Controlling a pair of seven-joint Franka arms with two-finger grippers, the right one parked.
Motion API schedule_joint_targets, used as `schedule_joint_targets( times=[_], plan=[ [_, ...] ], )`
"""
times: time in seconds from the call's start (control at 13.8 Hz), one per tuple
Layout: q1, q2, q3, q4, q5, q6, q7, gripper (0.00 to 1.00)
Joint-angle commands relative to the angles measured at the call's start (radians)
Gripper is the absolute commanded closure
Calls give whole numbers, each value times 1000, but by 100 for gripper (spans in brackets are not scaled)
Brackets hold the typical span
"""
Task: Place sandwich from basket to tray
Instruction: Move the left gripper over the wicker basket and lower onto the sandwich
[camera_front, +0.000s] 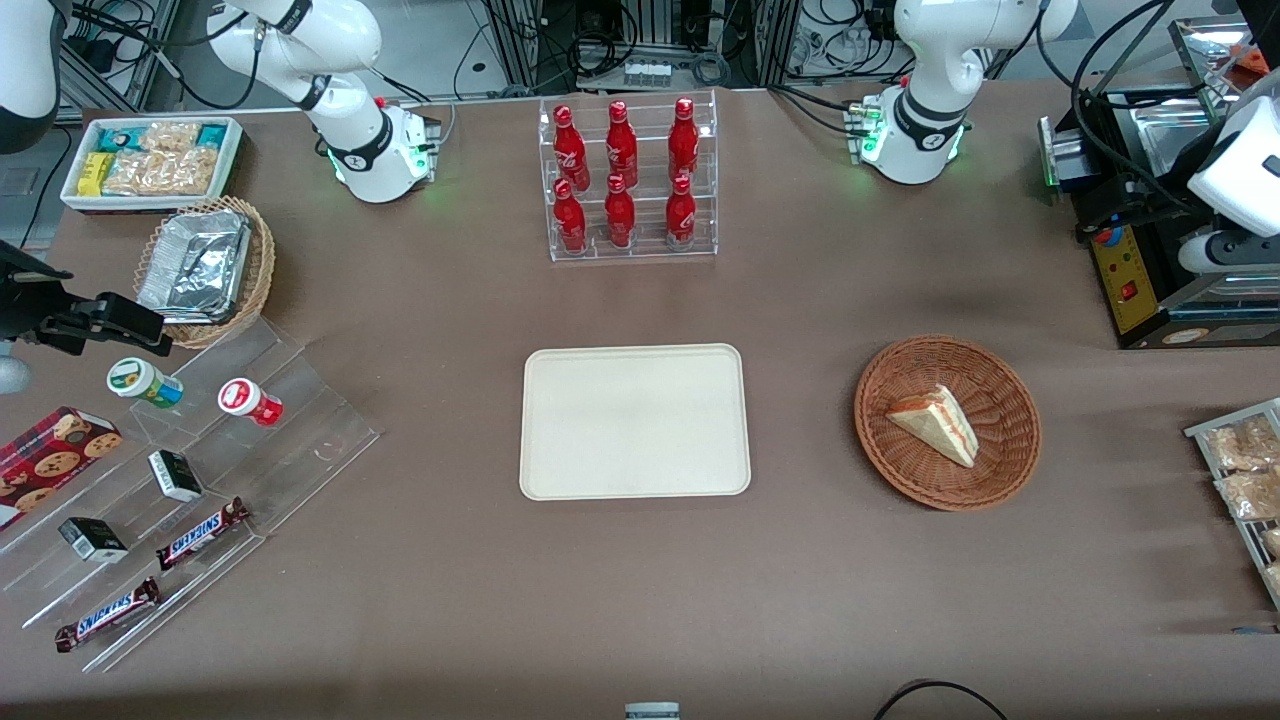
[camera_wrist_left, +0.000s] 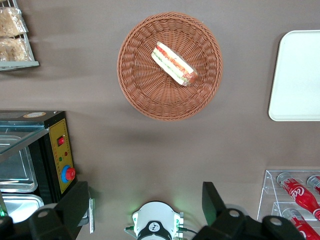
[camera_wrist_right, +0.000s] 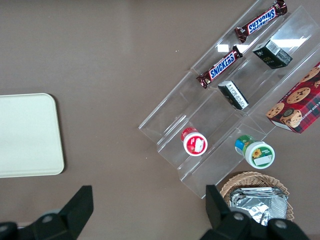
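**Front view: sandwich not yet lifted, end effector held high over the table**

Front view coverage shows the sandwich (camera_front: 935, 422) lying on its side inside the basket (camera_front: 890, 445), its filled cut edge turned toward the working arm's end of the table. The basket stands on the brown table (camera_front: 640, 590), well apart from the tray (camera_front: 634, 421), which lies flat and bare between the basket and the parked arm's end. Nothing is touching the sandwich.

In the left wrist view the end effector (camera_wrist_left: 145, 205) is seen with its two fingers spread wide apart and nothing held between them. It is judged to hang high above the table, over ground farther from the front camera than the basket, since the sandwich (camera_wrist_left: 173, 62), the basket (camera_wrist_left: 135, 85) and a corner of the tray (camera_wrist_left: 295, 75) are all taken in at once from above.

The step in hand is judged to be the approach, before any grasp. The next move calls for the end effector to be carried over the basket and brought down onto the wedge, with the fingers set across the bread faces instead of along its length. The basket's raised woven wall has to be cleared on the way in, and a gentle closure is judged advisable, as the soft bread could be crushed or the layers squeezed out.

A rack of red bottles (camera_front: 623, 175) stands farther from the front camera than the tray and is not in the path between basket and tray.
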Motion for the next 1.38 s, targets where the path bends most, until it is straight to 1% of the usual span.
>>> schedule_joint_targets(
  times=[0.0, 0.22, 0.36, 0.44, 0.58, 0.65, 0.95, 1.09, 1.16, 1.31],
  plan=[
    [6, 2, 1, 21, 15, -20, 13, 0],
    [7, 24, 7, 13, 28, -27, 5, 0],
    [32, 54, 7, -5, 32, -8, -44, 0],
    [44, 62, 7, -39, 32, 43, -68, 0],
    [47, 64, 7, -178, 31, 211, -183, 0],
    [47, 62, 7, -250, 17, 303, -237, 0],
    [38, 59, 4, -471, 5, 564, -413, 0],
    [27, 70, -1, -537, 0, 679, -528, 0],
    [7, 82, -1, -565, 0, 722, -564, 0],
    [-28, 105, -1, -605, 2, 787, -703, 0]
  ],
)
